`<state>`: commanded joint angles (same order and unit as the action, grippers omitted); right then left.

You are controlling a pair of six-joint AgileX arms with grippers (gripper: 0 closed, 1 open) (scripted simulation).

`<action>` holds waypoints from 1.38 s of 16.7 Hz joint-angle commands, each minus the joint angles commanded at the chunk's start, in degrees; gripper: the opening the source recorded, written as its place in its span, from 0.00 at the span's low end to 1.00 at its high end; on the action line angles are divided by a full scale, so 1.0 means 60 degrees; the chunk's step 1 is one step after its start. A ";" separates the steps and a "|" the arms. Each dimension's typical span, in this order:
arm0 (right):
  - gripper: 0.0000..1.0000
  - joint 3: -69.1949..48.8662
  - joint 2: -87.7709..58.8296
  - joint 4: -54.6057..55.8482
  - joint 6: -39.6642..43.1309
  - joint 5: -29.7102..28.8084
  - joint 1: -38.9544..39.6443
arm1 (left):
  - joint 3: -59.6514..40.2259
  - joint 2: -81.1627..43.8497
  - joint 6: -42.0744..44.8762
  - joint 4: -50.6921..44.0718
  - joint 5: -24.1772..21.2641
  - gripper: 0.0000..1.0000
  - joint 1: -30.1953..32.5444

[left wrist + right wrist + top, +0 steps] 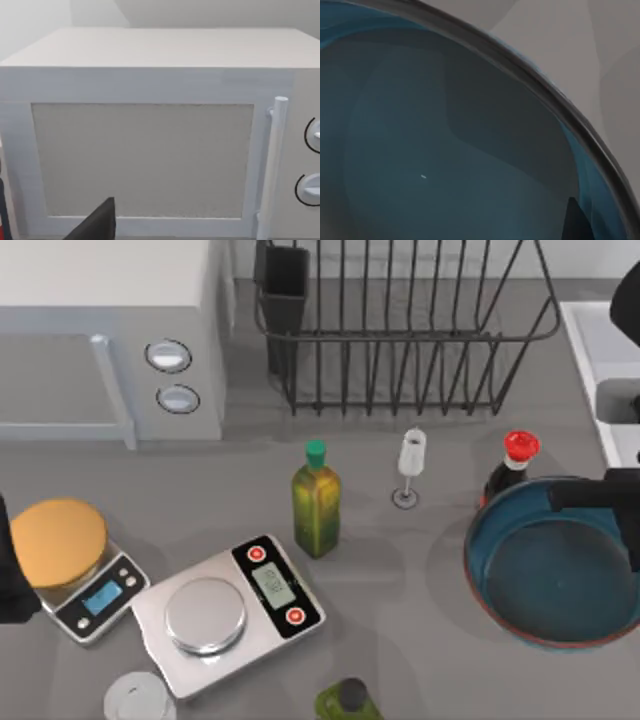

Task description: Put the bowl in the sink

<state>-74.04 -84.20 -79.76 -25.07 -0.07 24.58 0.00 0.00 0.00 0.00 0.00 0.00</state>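
- The right gripper (600, 495) sits at the far rim of the bowl (555, 575), a dark finger lying across that rim; I cannot tell from here whether the fingers are spread or pinching the edge.
- In the right wrist view the bowl's (445, 150) glossy blue inside is very close, its dark rim curving across, with one dark fingertip (577, 222) poking in low down.
- The right arm reaches in from the right edge of the table, above the bowl and in front of the sink (590, 350).
- The bowl is over the grey counter (400, 570), near and just left of the sink's pale rim, not in the basin; whether it rests on the counter or is lifted I cannot tell.
- A red-capped dark bottle (512, 468) stands touching or just behind the bowl's far-left edge, and a small wine glass (410, 468) stands left of that.
- An olive oil bottle (316, 498) with a green cap stands further left of the bowl, with a silver scale (225, 610) in front of it.
- The left arm is parked at the table's left edge beside a small scale with an orange disc (57, 540); I cannot tell its gripper's state.
- The left wrist view faces the white microwave (150, 150) door and handle.
- A black wire dish rack (400, 330) stands behind the bowl, beside the sink.
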 joint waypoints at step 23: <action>0.00 0.3679 -0.0535 1.6367 0.3300 0.4400 -0.7243 | 0.0000 0.0000 0.0000 0.0000 0.0000 1.00 0.0000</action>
<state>-51.97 -87.41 18.45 -5.27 26.33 -18.88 0.00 0.00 0.00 0.00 0.00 0.00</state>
